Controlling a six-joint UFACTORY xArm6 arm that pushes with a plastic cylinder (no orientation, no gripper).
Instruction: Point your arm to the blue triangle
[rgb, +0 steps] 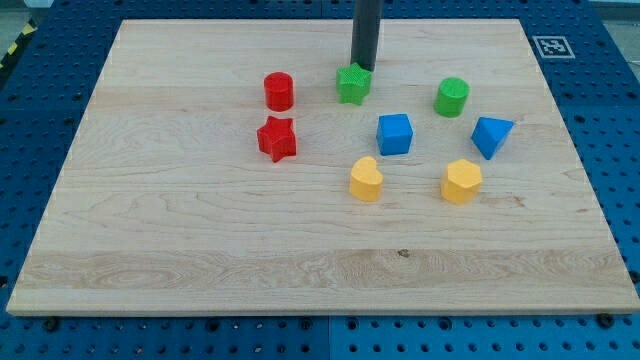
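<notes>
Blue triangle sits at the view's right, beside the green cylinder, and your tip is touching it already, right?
No. The camera view shows my tip at the green star, not the blue triangle, which does sit right, beside the green cylinder.

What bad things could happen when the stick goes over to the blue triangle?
My tip sits just behind the green star. The green cylinder lies roughly on the straight way to the blue triangle, so I might knock it. Swinging lower could bump the blue cube. Arriving too fast might shove the triangle itself.

Red star (277, 139), green cylinder (451, 97), blue cube (394, 134).
</notes>
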